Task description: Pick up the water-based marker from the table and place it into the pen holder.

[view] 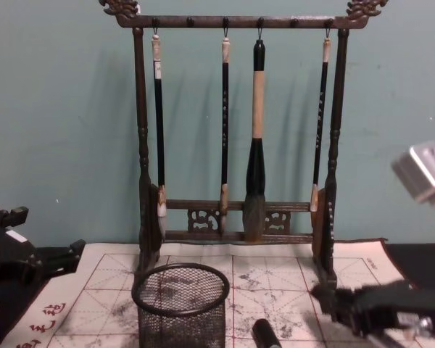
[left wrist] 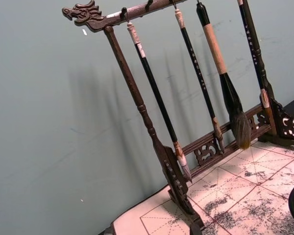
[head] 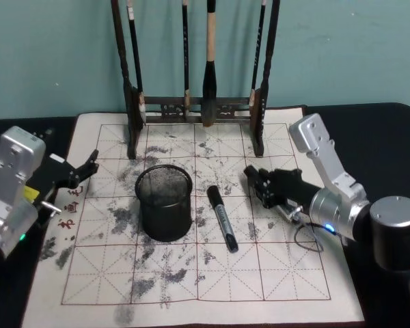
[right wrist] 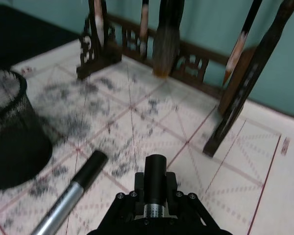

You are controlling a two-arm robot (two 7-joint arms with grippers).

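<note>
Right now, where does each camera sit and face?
Head: high, looking down at the mat; left end effector and right end effector flank the pen holder.
Chest: low, facing the brush rack; both end effectors low at its edges.
Left wrist: toward rack and wall.
Right wrist: over its own mount toward the marker.
All share the rack.

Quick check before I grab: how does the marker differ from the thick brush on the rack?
The marker lies flat on the mat; the thick brush hangs upright from the rack. The marker has a grey barrel and black cap; the brush has a tan-and-black handle ending in bristles. The marker lies beside the right gripper, the brush farther back. Both are long and slim.
</note>
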